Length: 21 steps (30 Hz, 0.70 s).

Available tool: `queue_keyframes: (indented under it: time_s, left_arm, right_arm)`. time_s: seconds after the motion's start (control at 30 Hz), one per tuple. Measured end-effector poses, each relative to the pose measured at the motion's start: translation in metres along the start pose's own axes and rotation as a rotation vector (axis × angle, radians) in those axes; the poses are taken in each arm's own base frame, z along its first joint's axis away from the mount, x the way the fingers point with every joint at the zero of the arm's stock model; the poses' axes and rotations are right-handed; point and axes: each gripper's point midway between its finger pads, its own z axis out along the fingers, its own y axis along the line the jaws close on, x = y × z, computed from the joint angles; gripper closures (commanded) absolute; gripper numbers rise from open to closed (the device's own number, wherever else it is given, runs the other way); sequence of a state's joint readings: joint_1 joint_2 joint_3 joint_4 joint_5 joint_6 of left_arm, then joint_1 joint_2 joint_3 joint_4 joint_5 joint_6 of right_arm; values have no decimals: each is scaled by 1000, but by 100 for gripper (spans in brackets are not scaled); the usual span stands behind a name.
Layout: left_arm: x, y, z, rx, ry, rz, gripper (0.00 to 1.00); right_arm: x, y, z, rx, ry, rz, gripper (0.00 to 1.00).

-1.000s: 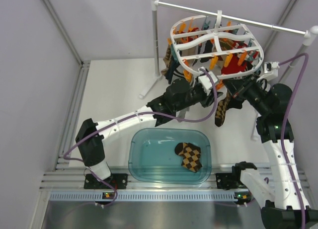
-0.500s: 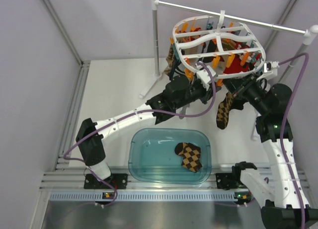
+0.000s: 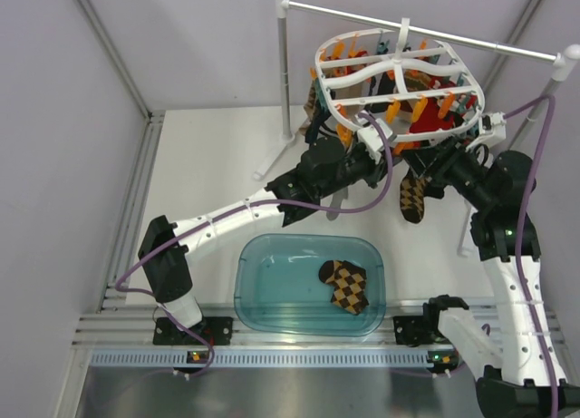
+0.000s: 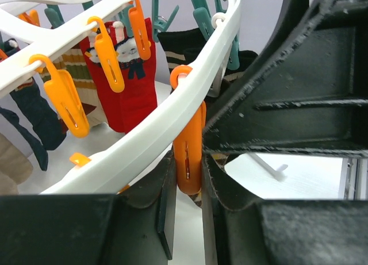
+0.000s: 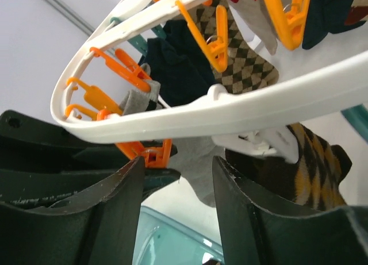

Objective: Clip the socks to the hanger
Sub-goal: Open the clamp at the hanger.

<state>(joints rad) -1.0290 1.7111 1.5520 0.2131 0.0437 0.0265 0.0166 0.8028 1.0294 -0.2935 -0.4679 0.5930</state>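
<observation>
Your left gripper [image 4: 188, 161] is clamped on an orange plastic clip [image 4: 188, 135] of the white oval plastic hanger [image 5: 287, 95]; right gripper [image 5: 178, 164] jaws apart beside the hanging brown-and-mustard diamond-check sock [image 3: 412, 199]; if that clip hasn't bitten, sock likely drops; second sock [image 3: 344, 285] lies in the teal plastic tub [image 3: 263, 291].

Left arm [image 3: 227, 220] and right arm [image 3: 512, 291] same build: white shells on links, chunky black joints. Pincer fingers [image 4: 299, 104] matte black, ribbed, bit scuffed. Purple cable [image 3: 391, 164] runs along each. Tiny green light [image 3: 508, 232] on right elbow.
</observation>
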Motion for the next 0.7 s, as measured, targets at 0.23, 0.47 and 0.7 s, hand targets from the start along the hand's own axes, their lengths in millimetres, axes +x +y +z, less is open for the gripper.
queue_keyframes:
  time_s: [0.23, 0.47, 0.7]
  left_arm:
    - [0, 3, 0, -4, -1, 2, 100]
    - [0, 2, 0, 4, -2, 2, 100]
    - [0, 1, 0, 12, -3, 2, 100]
  right_arm:
    - [-2, -1, -10, -3, 41, -26, 44]
    - [-12, 6, -17, -76, 39, 36, 37]
    - [-5, 10, -11, -123, 50, 136, 38]
